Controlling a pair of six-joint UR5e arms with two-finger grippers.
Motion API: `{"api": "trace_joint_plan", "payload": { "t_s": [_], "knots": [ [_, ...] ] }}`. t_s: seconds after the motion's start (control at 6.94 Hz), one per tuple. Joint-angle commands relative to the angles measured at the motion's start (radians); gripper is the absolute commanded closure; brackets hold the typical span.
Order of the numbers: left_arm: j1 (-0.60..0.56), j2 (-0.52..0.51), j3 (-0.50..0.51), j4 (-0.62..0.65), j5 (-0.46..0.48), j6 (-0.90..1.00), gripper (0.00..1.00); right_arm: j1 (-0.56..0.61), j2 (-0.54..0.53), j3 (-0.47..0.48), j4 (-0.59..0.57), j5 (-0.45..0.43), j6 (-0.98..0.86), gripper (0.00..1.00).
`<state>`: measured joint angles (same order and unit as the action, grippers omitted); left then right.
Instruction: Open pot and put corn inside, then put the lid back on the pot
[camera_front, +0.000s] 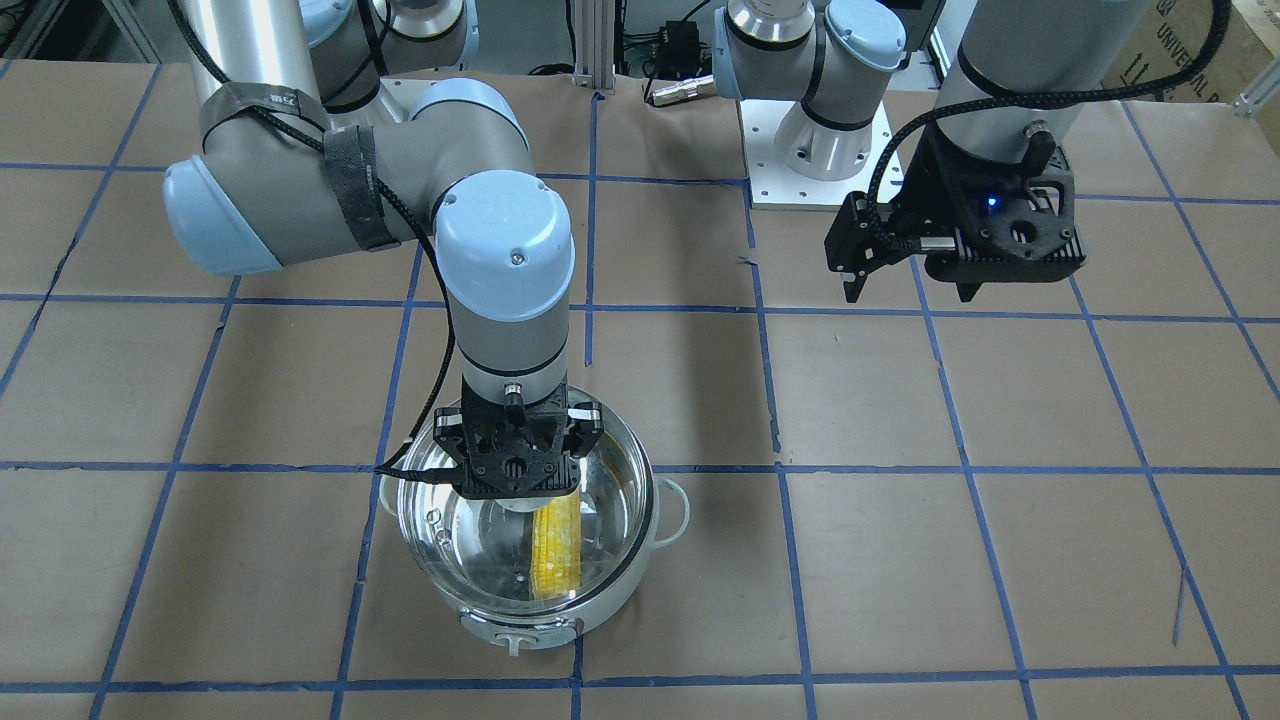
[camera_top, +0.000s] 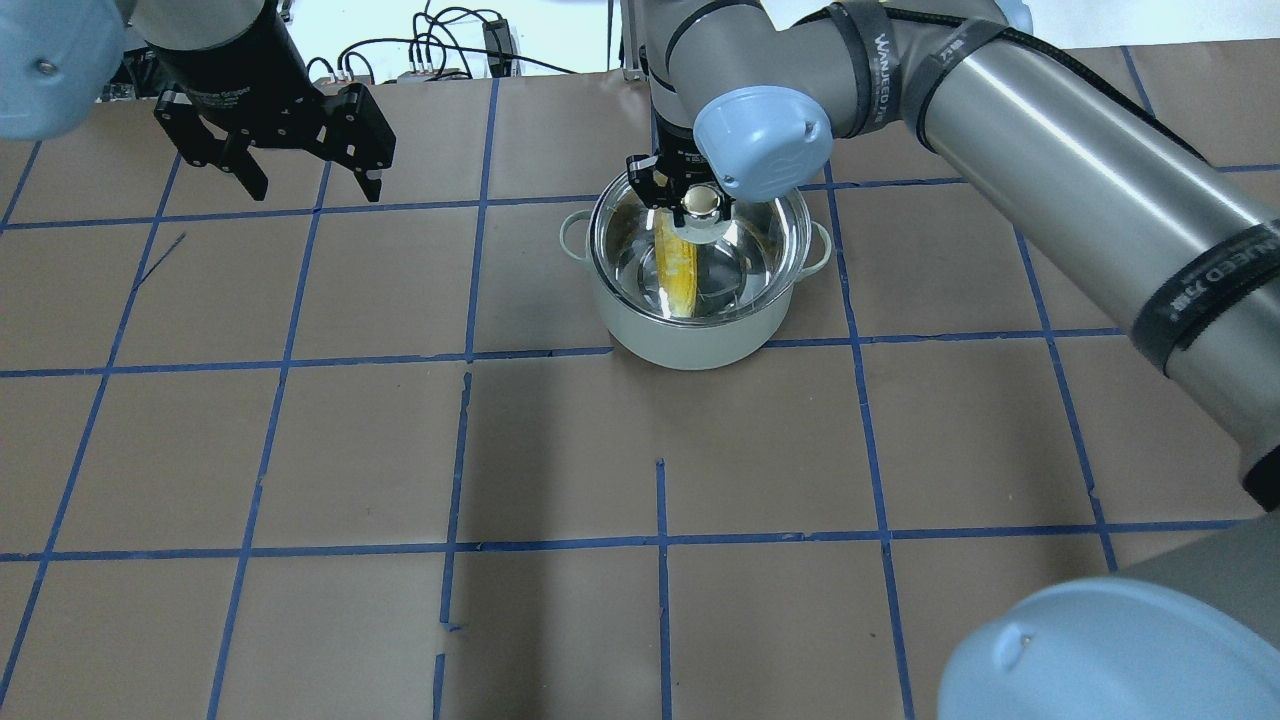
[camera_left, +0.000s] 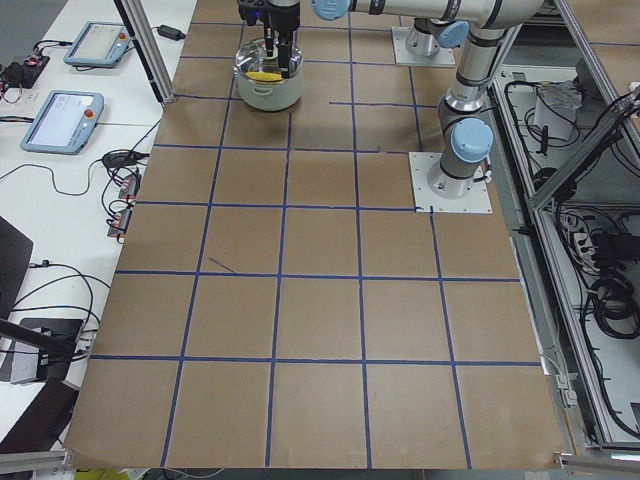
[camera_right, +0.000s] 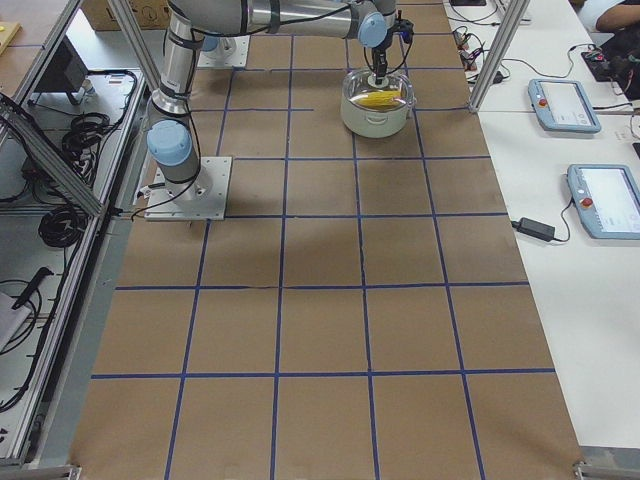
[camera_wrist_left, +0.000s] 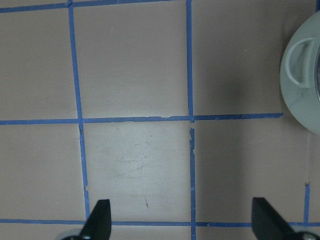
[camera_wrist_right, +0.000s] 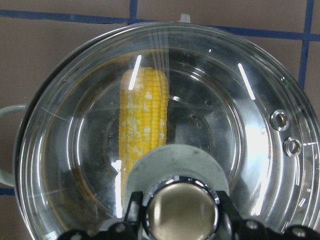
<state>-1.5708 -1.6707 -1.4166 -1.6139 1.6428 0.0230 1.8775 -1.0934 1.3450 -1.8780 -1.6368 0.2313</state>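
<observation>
"WANJEED" is printed in white on two black straps around the right arm (camera_top: 1050, 140): one strap (camera_top: 885, 45) near the pot (camera_top: 690, 345), the other (camera_top: 1200, 295) farther from the pot. A cardboard box (camera_front: 1180, 50), well apart from the pot, reads "UNIVERSAL", cut off.

Right arm (camera_top: 1050, 150) reaches far out, wrist pointing straight down, right end effector (camera_top: 698, 200) clamped on the knob of the lid (camera_wrist_right: 240, 125). Left end effector (camera_top: 313, 190) hangs above the worktop (camera_front: 1000, 500) well apart, fingers spread wide.

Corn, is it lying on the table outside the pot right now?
No, the corn lies inside the pot, seen through the clear lid in the right wrist view.
</observation>
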Motion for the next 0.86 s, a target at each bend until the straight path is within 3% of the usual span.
{"api": "trace_joint_plan", "payload": {
  "t_s": [0.0,0.72],
  "knots": [
    [0.0,-0.001,0.007,-0.024,-0.003,-0.005,0.0,0.0,0.003,0.0,-0.004,0.0,0.0,0.98],
    [0.0,-0.003,0.013,-0.041,-0.003,-0.014,0.0,0.006,0.01,-0.006,-0.026,0.0,0.014,0.97]
  ]
}}
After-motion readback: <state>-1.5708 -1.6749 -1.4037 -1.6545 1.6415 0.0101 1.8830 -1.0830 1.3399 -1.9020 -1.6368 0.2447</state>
